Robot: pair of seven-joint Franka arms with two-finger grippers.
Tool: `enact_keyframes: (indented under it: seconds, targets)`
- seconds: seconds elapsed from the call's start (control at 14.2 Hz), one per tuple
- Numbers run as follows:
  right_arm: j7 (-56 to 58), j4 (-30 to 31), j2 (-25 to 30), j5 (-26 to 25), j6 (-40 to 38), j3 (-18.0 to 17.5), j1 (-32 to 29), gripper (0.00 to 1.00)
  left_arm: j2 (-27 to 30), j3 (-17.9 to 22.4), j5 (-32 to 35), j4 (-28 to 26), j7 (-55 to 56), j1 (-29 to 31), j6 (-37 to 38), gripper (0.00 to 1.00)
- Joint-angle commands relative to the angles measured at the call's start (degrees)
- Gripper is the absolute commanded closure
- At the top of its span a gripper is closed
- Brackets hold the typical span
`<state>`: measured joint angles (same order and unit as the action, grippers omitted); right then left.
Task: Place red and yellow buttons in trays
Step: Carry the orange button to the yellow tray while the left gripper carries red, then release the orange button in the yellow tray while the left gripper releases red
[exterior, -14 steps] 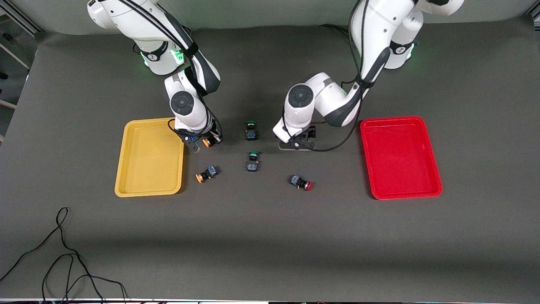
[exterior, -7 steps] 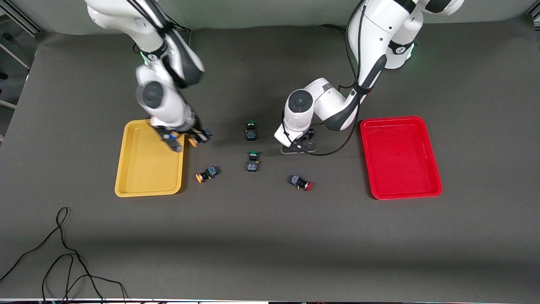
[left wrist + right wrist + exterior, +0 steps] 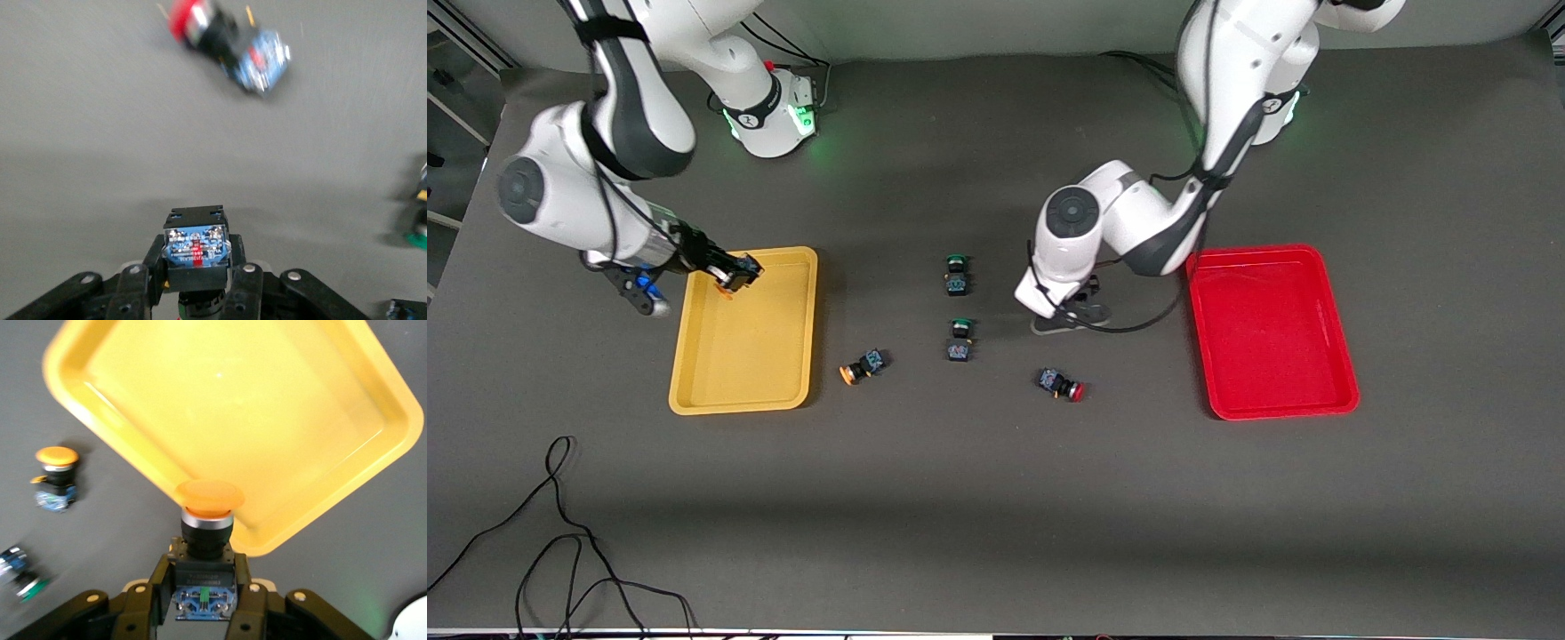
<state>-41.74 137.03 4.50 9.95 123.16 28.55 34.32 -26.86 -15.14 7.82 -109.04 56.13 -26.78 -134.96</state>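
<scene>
Now the counter (image 3: pixel 996 498) shows as a matte dark grey mat, flat and faintly grainy. In the centre-left of the front view sits the yellow tray (image 3: pixel 740 391), glossy moulded plastic with rounded corners and a raised rim; the red tray (image 3: pixel 1272 404), same shape, lies at centre-right. Both trays hold nothing on their floors.

The right tool (image 3: pixel 729 274) hangs over the yellow tray's upper corner, clenched on an orange-capped button (image 3: pixel 734 276). In the right wrist view that button (image 3: pixel 208 520) shows a smooth domed cap, a silver collar and a black blocky body pinched between the fingers (image 3: pixel 243 613), cap pointing over the tray's rim (image 3: pixel 280 540).

The left tool (image 3: pixel 1069 307) is at the middle of the frame, over the counter just beside the red tray's inner edge. In the left wrist view it grips a dark blocky switch body (image 3: pixel 195 250) with a blue terminal face; the cap colour is hidden.

Loose on the counter: a second orange-capped button (image 3: pixel 861 365) on its side, just off the yellow tray's lower corner; a red-capped button (image 3: pixel 1062 385), also tipped over, below the left tool; and two green-capped buttons (image 3: pixel 957 274) (image 3: pixel 959 340) lying a little apart in the centre of the frame, between the trays.
</scene>
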Motion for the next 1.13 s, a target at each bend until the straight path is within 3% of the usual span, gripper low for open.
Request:
enact_keyframes:
  seconds: [0.0,0.21,0.42,0.64,0.71,0.85,1.06]
  targets:
    - [6.64,4.19,-4.23,0.33,8.28,2.02,-0.21,0.7,9.44,-1.03,-4.9,-4.68,-9.85,6.09,4.95,1.0]
    - [16.84,7.81,-8.17,0.33,16.48,6.33,-1.0,0.7,13.93,-0.94,-9.48,-5.83,-24.71,14.79,13.3,1.0]
    - [17.66,9.13,-11.61,1.11,19.83,6.34,-0.92,0.7,16.31,-0.77,-10.11,-7.23,-35.53,23.5,18.31,1.0]
    - [17.4,8.78,-12.76,1.21,21.33,6.17,-0.92,0.68,15.7,-0.59,-9.93,-9.34,-45.99,31.41,16.93,1.0]
    - [17.13,8.61,-12.67,1.9,21.24,5.99,-0.92,0.68,14.74,-0.59,-9.85,-9.87,-47.85,32.91,14.92,1.0]
    - [17.65,8.43,-12.85,8.3,21.41,4.42,0.13,0.67,12.11,-0.5,-9.32,-13.1,-47.26,32.84,6.43,1.0]
    - [17.66,8.43,-14.51,9.47,23.08,3.27,0.05,0.6,10.17,-0.41,-9.14,-22.68,-47.08,32.84,-11.24,1.0]
